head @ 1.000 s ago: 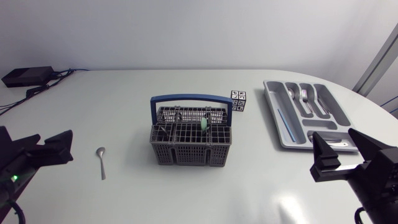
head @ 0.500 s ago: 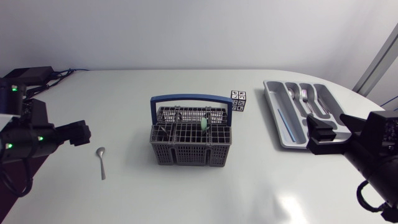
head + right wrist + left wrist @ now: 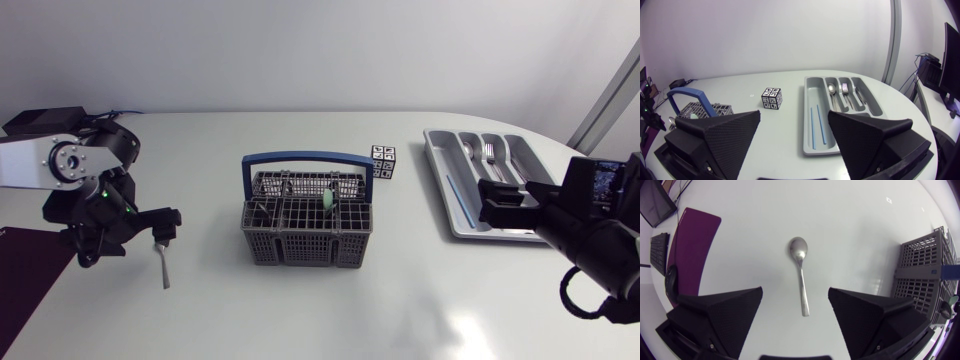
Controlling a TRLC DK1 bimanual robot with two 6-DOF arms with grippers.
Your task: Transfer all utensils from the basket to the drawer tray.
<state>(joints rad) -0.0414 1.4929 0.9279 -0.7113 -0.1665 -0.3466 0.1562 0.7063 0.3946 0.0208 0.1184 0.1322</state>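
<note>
The left gripper (image 3: 795, 294) hangs, fingers apart, over a spoon (image 3: 800, 272) lying on the desk (image 3: 300, 310). Beside it, the basket (image 3: 308, 235) holds at least a green-handled utensil (image 3: 328, 198). The right gripper (image 3: 794, 117), also parted and empty, faces the drawer tray (image 3: 806, 115) ahead, where some cutlery (image 3: 840, 92) already lies. Roughly half done, I think.

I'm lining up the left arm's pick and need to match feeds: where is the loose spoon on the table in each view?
Head view: spoon on the table, partly under the left claw, left of the basket.
Left wrist view: lying ahead of the open claw, midway across its gap.
Right wrist view: not visible.
Shared landmark: the basket, seen in all three.
</note>
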